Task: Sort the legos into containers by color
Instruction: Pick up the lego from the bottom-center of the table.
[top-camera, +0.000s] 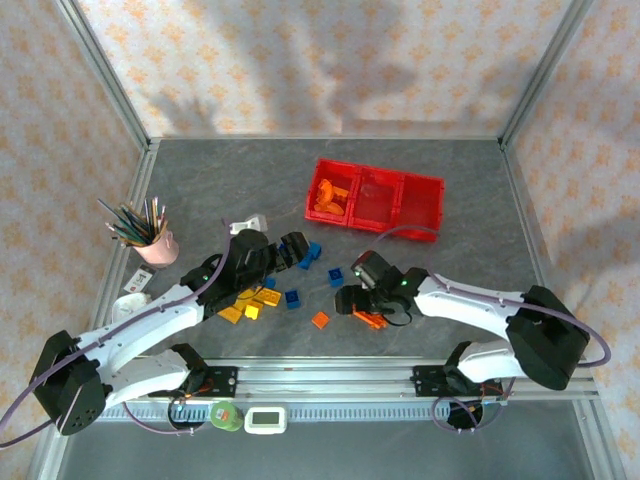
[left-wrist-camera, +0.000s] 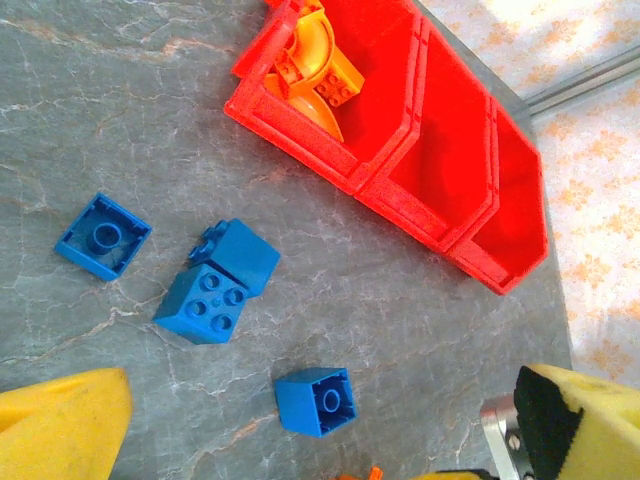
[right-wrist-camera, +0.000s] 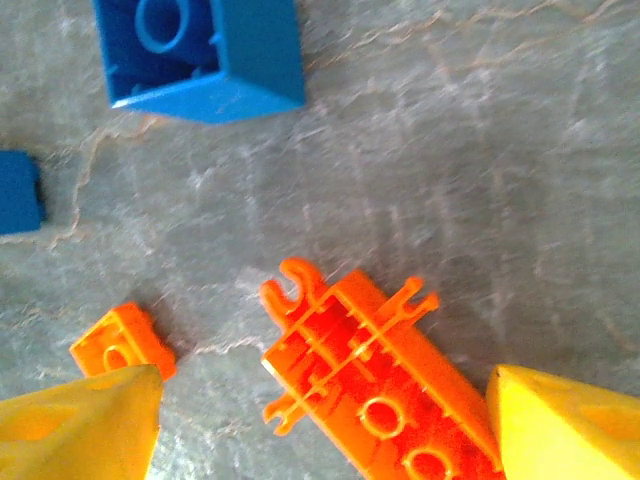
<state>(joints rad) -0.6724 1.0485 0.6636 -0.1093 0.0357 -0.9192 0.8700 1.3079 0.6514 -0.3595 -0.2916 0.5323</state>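
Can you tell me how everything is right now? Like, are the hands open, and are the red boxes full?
left hand, open, holding nothing.
right hand, open, one finger on each side of the orange plate.
orange plate, lying on the table.
left red box, has orange legos in it.
middle red box, empty.
right red box, empty.
pink cup, upright, full of pencils.

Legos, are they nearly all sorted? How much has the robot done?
Not nearly. Done: a few orange legos sit in one end bin of the red containers; the other two bins look empty. In hand: the right gripper is open around an orange plate on the table, not lifted yet. Left: blue bricks, yellow bricks and a small orange brick.
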